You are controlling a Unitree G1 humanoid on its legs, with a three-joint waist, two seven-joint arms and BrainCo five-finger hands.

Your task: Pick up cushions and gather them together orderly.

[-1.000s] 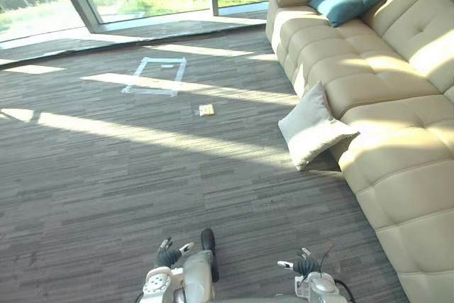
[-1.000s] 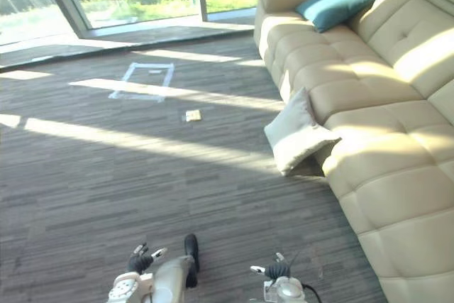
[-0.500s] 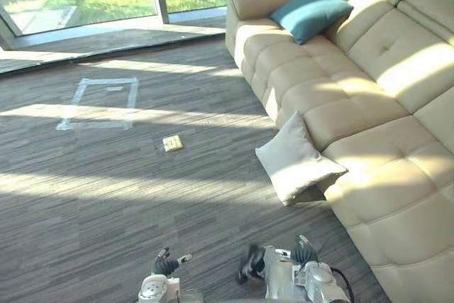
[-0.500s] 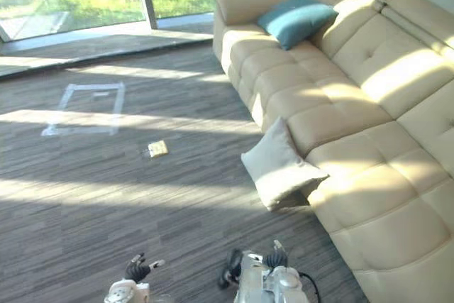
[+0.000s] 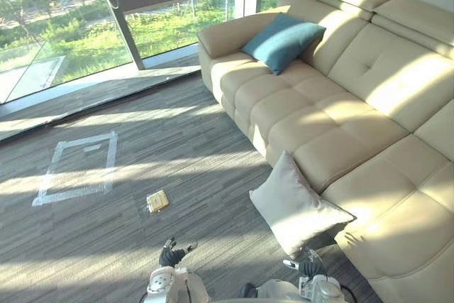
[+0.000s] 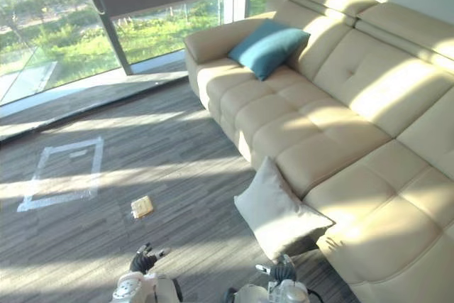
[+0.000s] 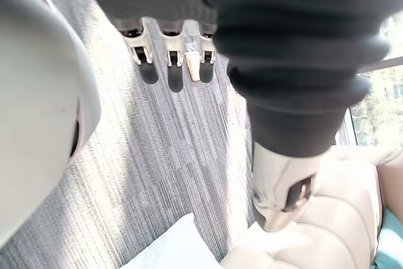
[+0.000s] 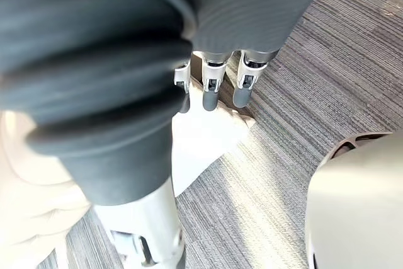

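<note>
A pale cream cushion [image 5: 298,207] stands on the carpet, leaning against the front of the cream sofa [image 5: 369,111]. A teal cushion [image 5: 282,40] lies on the sofa's far seat by the armrest. My left hand [image 5: 170,255] hangs low near the bottom edge, open and empty, its fingers [image 7: 167,61] relaxed over the carpet. My right hand [image 5: 306,267] hangs just in front of the cream cushion's near corner, also open, with its fingers [image 8: 211,89] above the cushion [image 8: 201,137] and not touching it.
A small yellowish flat object [image 5: 157,201] lies on the carpet to the left of the cream cushion. Farther left is a taped rectangle [image 5: 74,168] on the floor. Tall windows [image 5: 64,40] close off the far side.
The whole picture has shifted, so the camera has moved: the sofa and cream cushion now sit closer and more central. Both hands stay low and empty.
</note>
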